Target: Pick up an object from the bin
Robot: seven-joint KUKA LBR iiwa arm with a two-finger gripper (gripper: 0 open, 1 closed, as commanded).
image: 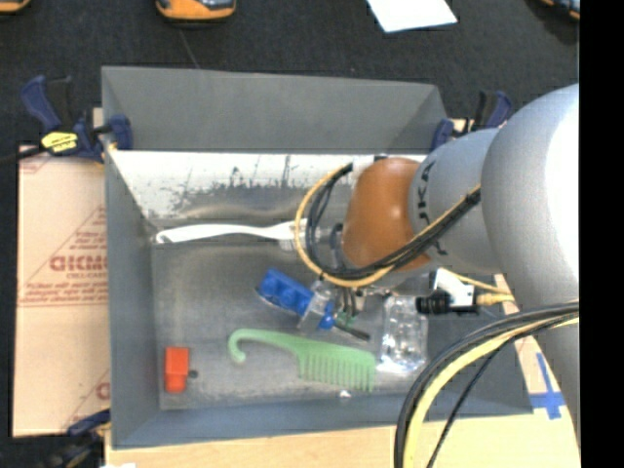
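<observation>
My gripper [342,309] hangs low over the middle of the bin, beneath the arm's orange cover. Its tip sits at the right end of a blue plastic object [280,291] that lies on the bin floor; whether it touches this object is hidden. Just in front of it lies a green comb [327,359] with a hooked handle, its teeth pointing toward the front wall. To the right of the gripper rests a clear, crinkled plastic piece [403,335].
A white long-handled utensil [229,232] lies along the back of the floor. A small orange block [175,370] sits in the front left corner. A white and black fitting with yellow cables, part of the arm, is near the right wall. The arm and its cables cover the bin's right side.
</observation>
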